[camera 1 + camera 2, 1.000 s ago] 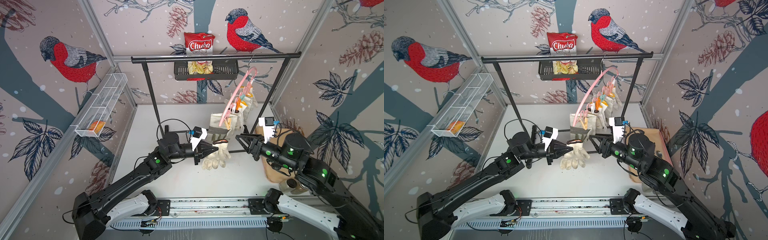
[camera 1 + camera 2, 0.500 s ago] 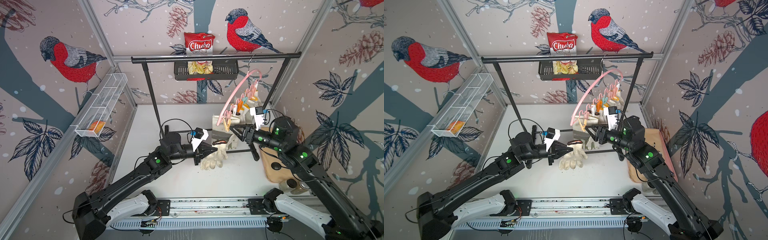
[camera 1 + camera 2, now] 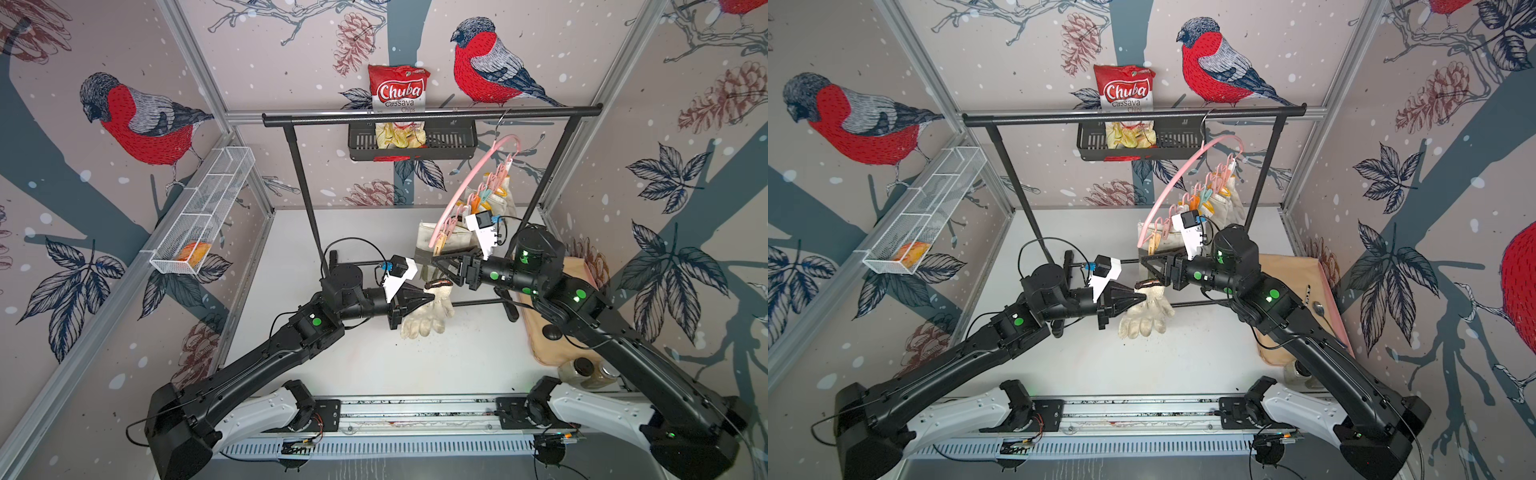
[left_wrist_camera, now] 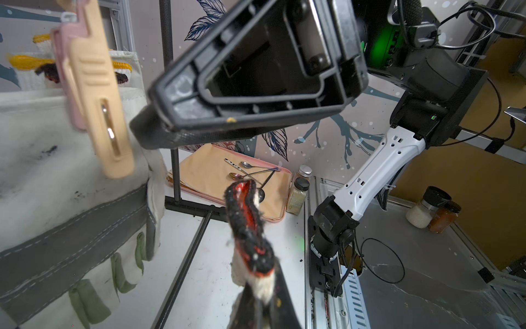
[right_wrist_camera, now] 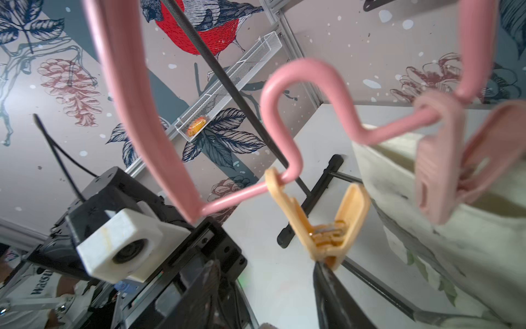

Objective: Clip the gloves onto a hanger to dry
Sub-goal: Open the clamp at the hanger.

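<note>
Black arms (image 3: 266,357) – white base links (image 3: 266,415), green dots (image 3: 316,321), white camera housings (image 3: 399,276) – looping black cables (image 3: 353,240).

Chips bag (image 3: 399,89) stands in black basket (image 3: 451,143)

The hanger (image 5: 133,108) runs off the right wrist view's edge. In a top view, the wire basket's (image 3: 216,183) orange item (image 3: 192,251), perhaps fruit, is too small to identify.

We see walls (image 3: 291,50) papered with red bullfinches, pinecones and dark leaves. A white bench (image 3: 374,365) carries a black garment rack (image 3: 324,119); a white wire shelf (image 3: 208,208) hangs on one wall.
</note>
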Tool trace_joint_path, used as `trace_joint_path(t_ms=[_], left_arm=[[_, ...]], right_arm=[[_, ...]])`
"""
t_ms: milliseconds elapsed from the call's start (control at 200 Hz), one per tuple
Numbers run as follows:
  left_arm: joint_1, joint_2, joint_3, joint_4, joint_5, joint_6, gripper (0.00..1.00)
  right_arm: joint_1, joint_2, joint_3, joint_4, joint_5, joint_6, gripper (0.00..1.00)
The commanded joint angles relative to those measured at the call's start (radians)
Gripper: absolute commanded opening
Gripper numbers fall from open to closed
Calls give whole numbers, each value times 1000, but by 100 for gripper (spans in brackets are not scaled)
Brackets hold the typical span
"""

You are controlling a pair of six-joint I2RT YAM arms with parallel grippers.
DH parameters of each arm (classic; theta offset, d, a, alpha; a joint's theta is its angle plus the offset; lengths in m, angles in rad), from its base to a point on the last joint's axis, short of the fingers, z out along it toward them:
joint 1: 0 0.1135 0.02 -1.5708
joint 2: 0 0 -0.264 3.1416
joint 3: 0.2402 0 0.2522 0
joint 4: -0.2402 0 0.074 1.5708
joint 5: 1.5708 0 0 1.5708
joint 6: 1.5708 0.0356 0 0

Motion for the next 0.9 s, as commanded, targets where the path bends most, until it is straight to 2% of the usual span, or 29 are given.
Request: trace_joint_path(t_ms=[0,390,895], left_arm=[[0,-11,4,-3,-6,20,0],[1,-19,15,-18,-10,23,0],[1,-11,36,-41,-14,22,0]], right_arm=[[9,5,6,35,77,-33,57],[-10,14,-18,72,91,-63,60],[-95,55,-11,144,-41,-78,61]])
